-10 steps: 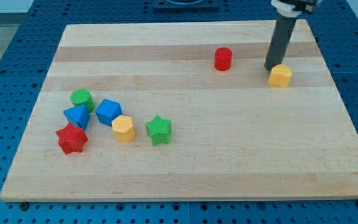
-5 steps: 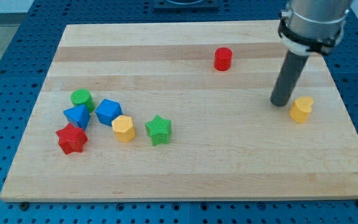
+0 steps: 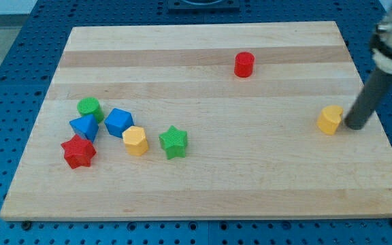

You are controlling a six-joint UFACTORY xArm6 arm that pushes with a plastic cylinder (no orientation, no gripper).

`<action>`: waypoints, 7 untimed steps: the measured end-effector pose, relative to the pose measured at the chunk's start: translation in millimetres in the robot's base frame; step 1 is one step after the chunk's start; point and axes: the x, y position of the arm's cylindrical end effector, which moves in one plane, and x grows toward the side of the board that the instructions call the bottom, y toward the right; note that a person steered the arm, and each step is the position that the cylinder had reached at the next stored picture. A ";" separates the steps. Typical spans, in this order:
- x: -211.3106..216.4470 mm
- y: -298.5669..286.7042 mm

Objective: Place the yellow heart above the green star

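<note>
The yellow heart (image 3: 330,120) lies near the board's right edge, at mid height. My tip (image 3: 355,126) stands just to the right of it, close beside it; I cannot tell if they touch. The green star (image 3: 174,142) lies far to the left, left of the board's centre and lower down. The rod rises from the tip toward the view's upper right corner.
A red cylinder (image 3: 243,64) stands at the upper middle. Left of the star lie a yellow hexagonal block (image 3: 135,141), a blue cube (image 3: 118,122), a blue triangular block (image 3: 84,126), a green cylinder (image 3: 89,107) and a red star (image 3: 79,152). The wooden board (image 3: 203,184) rests on a blue pegboard.
The yellow heart was pushed down and to the right, from beside the rod near the top right. My tip then went round from the heart's left side to its right side.
</note>
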 end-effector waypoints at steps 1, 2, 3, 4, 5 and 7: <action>-6.3 -41.2; -20.3 -85.9; -33.3 -149.3; -47.6 -188.6; -83.5 -209.8; -68.7 -219.2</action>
